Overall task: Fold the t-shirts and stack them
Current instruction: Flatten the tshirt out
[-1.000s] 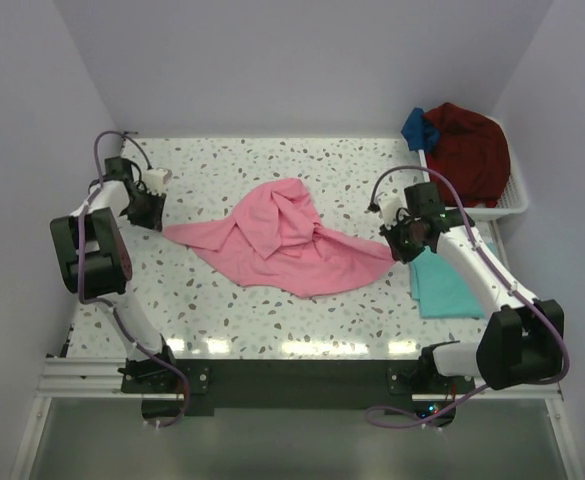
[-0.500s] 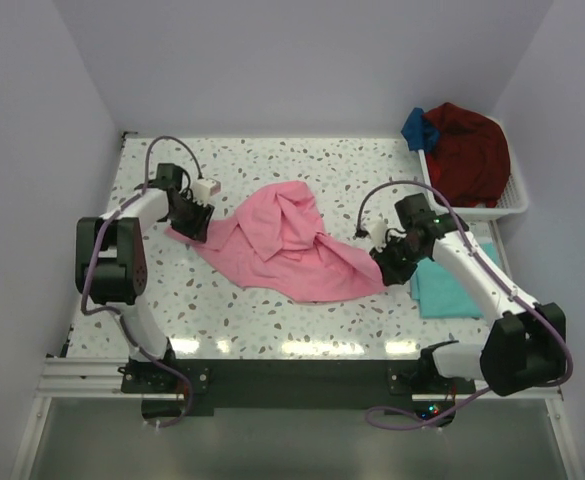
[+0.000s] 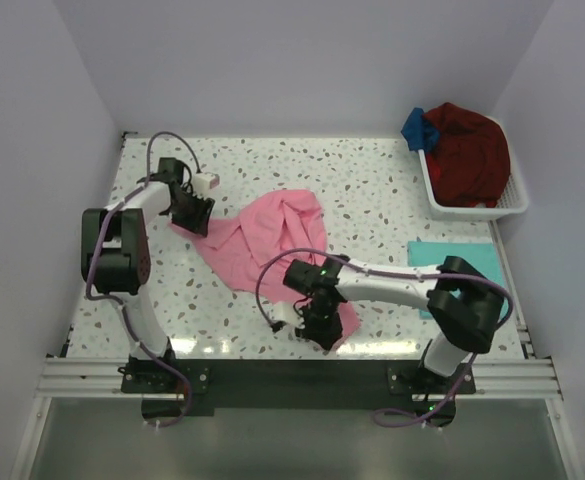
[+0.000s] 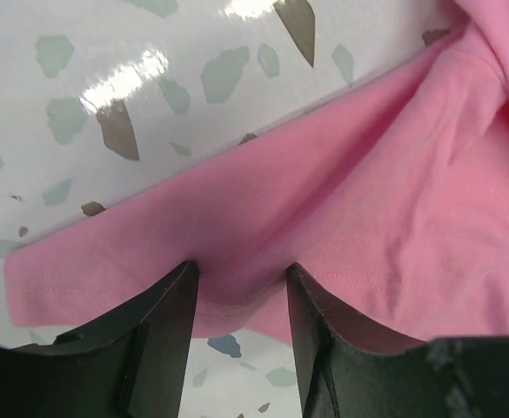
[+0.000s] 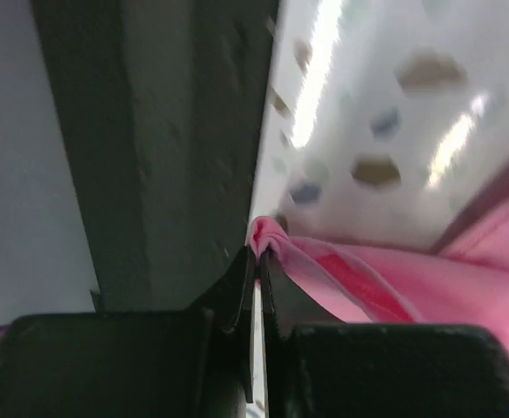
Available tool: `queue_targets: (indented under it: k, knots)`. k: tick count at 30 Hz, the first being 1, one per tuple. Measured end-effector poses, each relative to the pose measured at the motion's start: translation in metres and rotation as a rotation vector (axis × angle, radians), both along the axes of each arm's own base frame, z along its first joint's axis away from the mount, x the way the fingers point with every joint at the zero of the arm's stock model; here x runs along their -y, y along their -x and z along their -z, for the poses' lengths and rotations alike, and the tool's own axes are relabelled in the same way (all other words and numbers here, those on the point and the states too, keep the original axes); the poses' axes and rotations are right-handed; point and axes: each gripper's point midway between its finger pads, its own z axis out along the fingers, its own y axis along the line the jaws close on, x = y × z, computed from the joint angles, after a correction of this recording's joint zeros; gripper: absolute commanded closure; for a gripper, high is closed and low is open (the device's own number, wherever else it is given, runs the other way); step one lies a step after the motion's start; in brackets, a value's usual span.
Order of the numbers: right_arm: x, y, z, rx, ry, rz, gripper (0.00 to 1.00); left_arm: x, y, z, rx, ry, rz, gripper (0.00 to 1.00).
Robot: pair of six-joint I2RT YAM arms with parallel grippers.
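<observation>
The pink t-shirt (image 3: 267, 240) lay crumpled on the speckled table (image 3: 372, 180), stretched into a long slanting shape. Its far-left end pointed toward the left arm and its near-right end tapered toward the table's near edge.

The left gripper (image 3: 194, 215) sat at the far-left end of the pink t-shirt. In the left wrist view its fingers (image 4: 171, 305) stood a little apart, with the hem of the pink t-shirt (image 4: 367, 200) puckered between them, so the left gripper (image 4: 239, 279) was part open around that edge low over the table, not pinching it.

The right gripper (image 3: 322, 335) was at the near-right tip of the pink t-shirt. The right wrist view was blurred, but it showed the fingers pressed together on a small fold of the pink cloth (image 5: 393, 287), with the right gripper (image 5: 258, 252) beside the table's dark front edge.

To the right of the pink t-shirt, and apart from it, a teal t-shirt (image 3: 467, 255) lay flat, partly crossed by the right arm. Farther back on the same side of the pink t-shirt stood a white basket (image 3: 472, 210). It held a heaped dark red garment (image 3: 467, 150), with a blue garment (image 3: 417, 128) at its far-left corner.
</observation>
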Motion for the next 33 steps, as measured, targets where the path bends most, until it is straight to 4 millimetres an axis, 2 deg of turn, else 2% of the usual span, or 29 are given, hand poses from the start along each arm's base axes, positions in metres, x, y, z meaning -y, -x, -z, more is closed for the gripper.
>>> queue_targets:
  k: [3,5,8,9,10,12,14,16,18,20,22,27,30,33]
  knots:
    - [-0.036,0.026,0.002,-0.012,-0.027,-0.111,1.00,0.000,-0.014,0.001,0.009,0.001,-0.011,0.55]
    - [-0.063,0.040,-0.006,0.002,-0.086,-0.164,1.00,-0.001,-0.023,0.000,0.017,0.000,-0.019,0.57]
    - [-0.114,0.059,-0.040,0.015,-0.231,-0.198,0.60,-0.001,-0.039,0.000,0.029,0.000,-0.027,0.56]
    - [-0.130,0.060,-0.055,0.016,-0.281,-0.194,0.28,-0.001,-0.045,0.000,0.035,0.000,-0.027,0.54]
    - [-0.144,0.055,-0.072,0.017,-0.329,-0.175,0.17,-0.001,-0.051,-0.001,0.042,0.001,-0.026,0.53]
    - [-0.163,0.031,-0.101,0.014,-0.424,-0.117,0.17,0.000,-0.057,-0.001,0.050,0.005,-0.025,0.52]
    - [-0.166,-0.014,-0.119,0.037,-0.472,-0.007,0.21,0.001,-0.058,-0.002,0.048,0.015,-0.022,0.51]
    - [-0.157,-0.078,-0.130,0.111,-0.496,0.154,0.25,0.002,-0.057,-0.003,0.047,0.028,-0.021,0.50]
    - [-0.137,-0.141,-0.131,0.228,-0.479,0.315,0.26,0.003,-0.057,-0.003,0.047,0.044,-0.021,0.49]
    - [-0.124,-0.175,-0.127,0.309,-0.450,0.403,0.25,0.004,-0.056,-0.003,0.049,0.058,-0.026,0.48]
    - [-0.129,-0.192,-0.119,0.366,-0.432,0.435,0.25,0.005,-0.053,-0.003,0.047,0.070,-0.033,0.46]
    - [-0.170,-0.207,-0.081,0.450,-0.393,0.405,0.20,0.007,-0.049,-0.004,0.041,0.101,-0.054,0.42]
    - [-0.186,-0.201,-0.052,0.509,-0.344,0.342,0.20,0.004,-0.048,-0.006,0.034,0.145,-0.078,0.41]
    - [-0.200,-0.189,-0.037,0.560,-0.321,0.260,0.25,-0.003,-0.045,-0.007,0.018,0.191,-0.112,0.41]
